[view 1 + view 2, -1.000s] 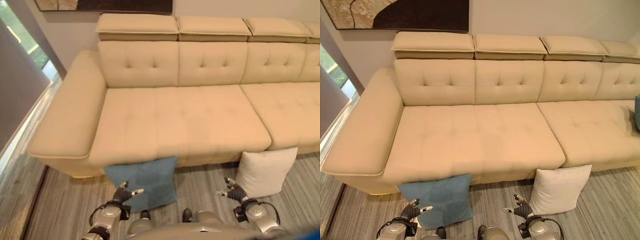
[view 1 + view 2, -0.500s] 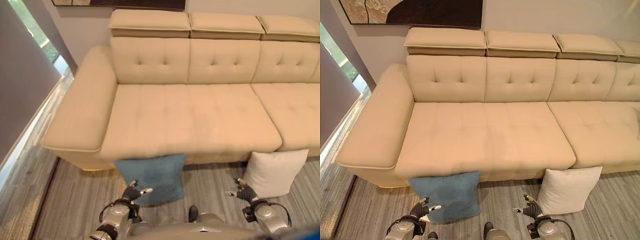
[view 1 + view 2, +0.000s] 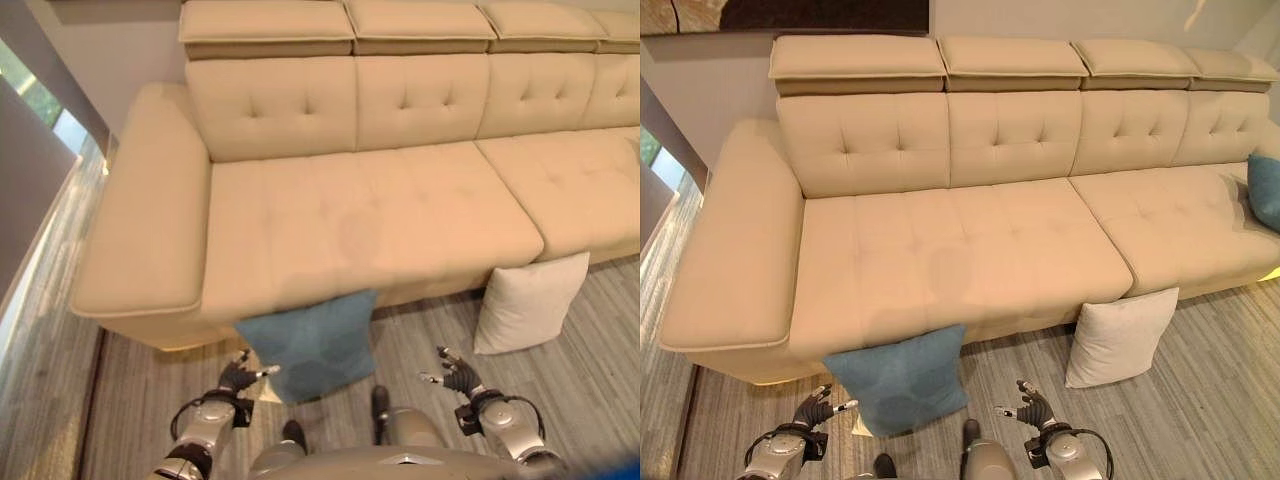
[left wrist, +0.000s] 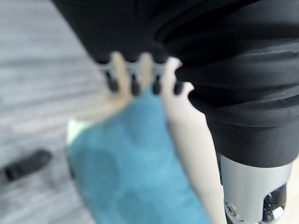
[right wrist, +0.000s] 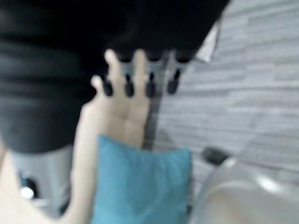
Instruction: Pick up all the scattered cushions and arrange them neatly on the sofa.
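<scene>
Fingers of both hands are spread and relaxed, clamped on nothing: the left hand (image 3: 237, 377) hangs low over the floor just beside the lower left corner of the blue cushion (image 3: 312, 345), close to it but apart, and the right hand (image 3: 455, 376) hovers over bare floor between that cushion and the white cushion (image 3: 526, 303), touching neither. In the left wrist view the dark fingertips (image 4: 133, 87) stand in a straight row above the blue cushion's cloth. The blue cushion stands on the floor, leaning against the front of the sofa (image 3: 350, 220) below the left seat. The white cushion likewise leans upright against the sofa front, to the right, under the place where two seat sections meet. A second blue cushion (image 3: 1264, 190) lies on the seat at the far right end of the sofa. The sofa is beige and tufted, with a broad armrest (image 3: 145, 215) on its left and separate headrest pads (image 3: 858, 58) along the top of the back. Grey striped flooring (image 3: 1200, 400) runs in front of it, and a dark picture (image 3: 790, 14) hangs on the wall behind.
</scene>
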Motion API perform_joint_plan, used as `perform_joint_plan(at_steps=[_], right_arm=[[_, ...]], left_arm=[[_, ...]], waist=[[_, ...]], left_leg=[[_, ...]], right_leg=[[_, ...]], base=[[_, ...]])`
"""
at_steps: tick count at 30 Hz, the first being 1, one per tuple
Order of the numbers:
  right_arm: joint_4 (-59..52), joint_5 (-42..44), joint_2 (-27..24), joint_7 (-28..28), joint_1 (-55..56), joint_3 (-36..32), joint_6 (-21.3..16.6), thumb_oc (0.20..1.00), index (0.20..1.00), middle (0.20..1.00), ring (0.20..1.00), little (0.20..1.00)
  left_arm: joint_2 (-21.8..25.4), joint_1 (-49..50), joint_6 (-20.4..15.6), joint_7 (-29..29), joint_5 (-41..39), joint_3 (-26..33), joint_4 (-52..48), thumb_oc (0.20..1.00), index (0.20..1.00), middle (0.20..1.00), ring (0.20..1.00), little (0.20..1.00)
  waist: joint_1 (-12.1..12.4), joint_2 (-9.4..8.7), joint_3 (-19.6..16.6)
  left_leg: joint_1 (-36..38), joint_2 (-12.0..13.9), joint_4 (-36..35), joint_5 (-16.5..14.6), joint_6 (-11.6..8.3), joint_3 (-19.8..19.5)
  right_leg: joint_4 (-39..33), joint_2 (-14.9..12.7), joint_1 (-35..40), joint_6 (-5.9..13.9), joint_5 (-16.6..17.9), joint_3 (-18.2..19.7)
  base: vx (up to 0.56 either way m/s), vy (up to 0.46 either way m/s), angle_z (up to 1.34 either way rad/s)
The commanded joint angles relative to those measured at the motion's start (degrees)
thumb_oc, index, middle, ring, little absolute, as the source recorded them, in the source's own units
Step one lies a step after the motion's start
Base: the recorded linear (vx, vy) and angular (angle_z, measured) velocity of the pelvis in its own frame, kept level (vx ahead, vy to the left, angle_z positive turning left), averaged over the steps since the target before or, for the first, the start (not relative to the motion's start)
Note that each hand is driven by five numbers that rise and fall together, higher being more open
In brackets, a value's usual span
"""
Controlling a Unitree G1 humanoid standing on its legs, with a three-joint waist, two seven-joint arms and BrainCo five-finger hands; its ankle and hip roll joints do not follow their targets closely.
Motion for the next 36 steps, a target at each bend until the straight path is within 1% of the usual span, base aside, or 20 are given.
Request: perform_joint_plan(at_steps=[1, 3, 7, 9, 10, 11, 15, 16, 17, 18, 19, 20, 21, 22, 23, 24, 25, 26, 29, 36], right_arm=[[-1.4, 2.4, -2.0, -1.6, -2.2, 0.7, -2.7, 1.0, 1.0, 1.0, 1.0, 1.0], [-1.7, 2.5, -2.1, -1.9, -2.3, 0.7, -2.9, 1.0, 1.0, 1.0, 1.0, 1.0], [-5.0, 3.1, -3.1, -5.8, -6.3, 0.4, -4.6, 1.0, 1.0, 1.0, 1.0, 1.0], [-5.3, 3.2, -3.2, -6.7, -7.4, 0.4, -4.7, 1.0, 1.0, 1.0, 1.0, 1.0], [-5.5, 2.9, -3.3, -7.8, -8.7, 0.5, -5.0, 1.0, 1.0, 1.0, 1.0, 1.0], [-5.9, 2.7, -3.7, -10.6, -12.1, 0.3, -5.5, 1.0, 1.0, 1.0, 1.0, 1.0], [-4.7, 3.2, -3.4, -16.0, -19.7, -0.1, -6.8, 1.0, 1.0, 1.0, 1.0, 1.0], [-4.7, 3.1, -3.8, -17.3, -21.4, -0.2, -7.1, 1.0, 1.0, 1.0, 1.0, 1.0], [-4.7, 3.1, -3.8, -17.3, -21.5, -0.2, -7.1, 1.0, 1.0, 1.0, 1.0, 1.0], [-4.5, 2.9, -4.2, -18.6, -23.4, -0.3, -7.4, 1.0, 1.0, 1.0, 1.0, 1.0], [-5.3, 2.9, -5.0, -20.5, -26.2, -0.8, -7.9, 1.0, 1.0, 1.0, 1.0, 1.0], [-5.2, 2.9, -5.0, -20.6, -26.3, -0.8, -7.9, 1.0, 1.0, 1.0, 1.0, 1.0], [-3.8, 2.8, -6.2, -22.5, -30.6, -1.1, -8.6, 1.0, 1.0, 1.0, 1.0, 1.0], [-3.2, 2.9, -6.4, -23.2, -31.5, -1.2, -8.7, 1.0, 1.0, 1.0, 1.0, 1.0], [-2.5, 2.7, -6.3, -25.3, -33.0, -1.8, -9.1, 1.0, 1.0, 1.0, 1.0, 1.0], [-1.5, 2.5, -6.2, -26.4, -34.2, -1.6, -9.2, 1.0, 1.0, 1.0, 1.0, 1.0], [-1.4, 2.5, -6.2, -26.4, -34.2, -1.6, -9.3, 1.0, 1.0, 1.0, 1.0, 1.0], [0.0, 3.3, -6.3, -26.4, -35.6, -1.8, -9.6, 1.0, 1.0, 1.0, 1.0, 1.0], [1.0, 4.2, -6.8, -25.8, -37.3, -2.0, -9.5, 1.0, 1.0, 1.0, 1.0, 1.0], [1.5, 6.4, -8.3, -23.5, -40.2, -2.0, -9.6, 1.0, 1.0, 1.0, 1.0, 1.0]], left_arm=[[1.3, -2.4, -3.3, 2.1, -1.4, 0.7, -5.5, 1.0, 1.0, 1.0, 1.0, 1.0], [1.3, -2.6, -3.4, 2.4, -1.6, 0.5, -6.1, 1.0, 1.0, 1.0, 1.0, 1.0], [3.5, -8.3, -5.0, 7.4, -1.5, 0.2, -10.7, 1.0, 1.0, 1.0, 1.0, 1.0], [3.7, -9.4, -5.5, 8.5, -1.6, 0.3, -11.4, 1.0, 1.0, 1.0, 1.0, 1.0], [3.9, -10.6, -6.0, 9.8, -2.1, 0.6, -11.9, 1.0, 1.0, 1.0, 1.0, 1.0], [4.2, -13.3, -7.3, 12.6, -3.7, 1.1, -12.5, 1.0, 1.0, 1.0, 1.0, 1.0], [4.1, -18.1, -8.8, 15.9, -6.6, 1.3, -10.8, 1.0, 1.0, 1.0, 1.0, 1.0], [4.3, -19.2, -9.0, 16.4, -7.5, 1.4, -9.9, 1.0, 1.0, 1.0, 1.0, 1.0], [4.3, -19.4, -9.0, 16.4, -7.5, 1.4, -9.8, 1.0, 1.0, 1.0, 1.0, 1.0], [4.7, -20.6, -9.1, 16.6, -8.0, 1.0, -9.4, 1.0, 1.0, 1.0, 1.0, 1.0], [5.9, -22.0, -9.2, 17.1, -8.0, 0.7, -10.4, 1.0, 1.0, 1.0, 1.0, 1.0], [5.9, -22.0, -9.2, 17.1, -8.0, 0.7, -10.4, 1.0, 1.0, 1.0, 1.0, 1.0], [6.8, -24.8, -9.3, 18.3, -9.6, 1.6, -7.7, 1.0, 1.0, 1.0, 1.0, 1.0], [6.7, -25.6, -9.4, 18.9, -10.1, 2.0, -7.1, 1.0, 1.0, 1.0, 1.0, 1.0], [6.4, -26.2, -10.2, 22.0, -10.7, 3.5, -7.0, 1.0, 1.0, 1.0, 1.0, 1.0], [5.9, -26.6, -10.9, 22.9, -12.7, 4.5, -6.1, 1.0, 1.0, 1.0, 1.0, 1.0], [5.9, -26.7, -11.0, 22.9, -12.8, 4.5, -6.0, 1.0, 1.0, 1.0, 1.0, 1.0], [7.0, -27.3, -10.8, 21.7, -14.1, 4.5, -4.8, 1.0, 1.0, 1.0, 1.0, 1.0], [8.1, -28.2, -10.3, 20.2, -15.2, 4.2, -4.5, 1.0, 1.0, 1.0, 1.0, 1.0], [12.9, -33.9, -9.8, 17.5, -14.9, 1.9, -5.1, 1.0, 1.0, 1.0, 1.0, 1.0]], waist=[[0.3, -1.13, 1.2], [0.1, -1.22, 1.3], [0.3, -1.71, 5.2], [0.2, -1.73, 5.9], [0.3, -1.47, 6.4], [0.2, -1.13, 7.1], [0.0, -0.06, 8.3], [-0.1, 0.38, 8.4], [-0.2, 0.2, 8.4], [-0.1, 0.74, 8.5], [-0.3, 1.46, 8.8], [-0.3, 1.5, 8.6], [-0.4, 2.11, 8.8], [-0.5, 2.25, 8.6], [-0.5, 2.41, 8.3], [-0.5, 2.39, 8.3], [-0.5, 2.43, 8.0], [-0.5, 2.54, 7.4], [-0.5, 2.58, 6.4], [-1.1, 2.54, 5.9]], left_leg=[[-3.1, -2.3, 5.1, -3.8, -0.4, -2.6], [-4.0, -2.4, 5.2, -3.8, -0.47, -2.7], [-14.9, -1.5, 10.1, -3.5, -1.02, -3.5], [-17.3, -1.3, 11.3, -3.4, -1.1, -3.6], [-19.6, -1.1, 12.6, -3.6, -1.13, -3.9], [-24.5, -1.1, 14.9, -3.6, -1.25, -3.6], [-34.2, -0.3, 20.2, -4.3, -1.08, -3.4], [-36.1, 0.4, 22.1, -6.3, -1.48, -3.7], [-37.1, 0.3, 22.0, -4.7, -1.05, -3.2], [-39.2, 0.9, 24.3, -6.9, -1.36, -3.8], [-44.4, 1.8, 28.2, -7.8, -1.15, -3.8], [-44.8, 1.9, 28.4, -7.9, -1.15, -3.9], [-52.7, 3.0, 35.1, -9.8, -0.93, -4.5], [-55.1, 3.4, 37.2, -10.4, -0.87, -4.8], [-59.8, 4.0, 40.8, -11.6, -0.88, -5.0], [-62.8, 4.4, 43.0, -12.3, -0.59, -5.4], [-63.2, 4.4, 43.2, -12.4, -0.58, -5.4], [-67.3, 4.3, 45.8, -13.2, -0.16, -5.8], [-71.0, 3.6, 46.7, -13.8, 0.5, -6.4], [-76.6, 3.0, 47.9, -13.4, 0.82, -7.3]], right_leg=[[-3.4, 1.2, 3.6, 1.17, -0.4, 0.6], [-3.7, 1.3, 3.2, 1.11, -0.4, 0.3], [-2.4, 0.9, -5.4, 0.23, 0.3, -0.6], [-1.7, 0.8, -7.4, 0.08, 0.4, -0.8], [-0.4, 0.5, -10.0, -0.04, 0.3, -0.7], [2.0, 0.2, -14.9, -0.27, 0.2, -0.9], [7.6, -0.7, -24.8, -0.78, -0.6, -0.5], [9.9, -0.7, -26.9, -0.44, -2.5, -0.1], [9.5, -0.9, -27.7, -0.84, -1.0, -0.3], [12.2, -0.9, -30.1, -0.55, -3.1, 0.0], [16.3, -1.3, -35.3, -0.77, -4.1, 0.4], [16.5, -1.3, -35.7, -0.78, -4.2, 0.4], [23.5, -1.8, -43.4, -1.3, -6.1, 1.0], [25.5, -2.2, -45.6, -1.57, -6.7, 1.1], [29.3, -2.5, -50.3, -1.88, -8.0, 1.1], [31.5, -2.7, -53.2, -2.12, -8.6, 1.4], [31.7, -2.7, -53.6, -2.13, -8.7, 1.4], [34.6, -2.9, -57.6, -2.47, -9.7, 1.3], [36.2, -2.7, -61.7, -2.73, -10.4, 1.5], [37.1, -3.2, -66.6, -2.47, -10.4, 1.5]], base=[[-0.01, -0.056, 0.38], [-0.06, -0.07, 0.18], [-0.22, -0.109, 0.23], [-0.13, -0.036, 0.14], [-0.16, -0.019, 0.17], [-0.19, -0.02, 0.12], [-0.12, 0.007, 0.07], [-0.07, 0.012, -0.01], [0.02, 0.024, -0.06], [-0.08, 0.016, -0.06], [0.0, 0.0, 0.0], [-0.07, -0.013, 0.07], [-0.01, -0.026, 0.08], [0.01, -0.053, 0.12], [0.07, -0.054, 0.15], [0.06, -0.04, 0.22], [0.12, -0.05, 0.12], [0.12, -0.044, 0.02], [0.08, -0.035, 0.11], [0.03, -0.02, 0.06]])
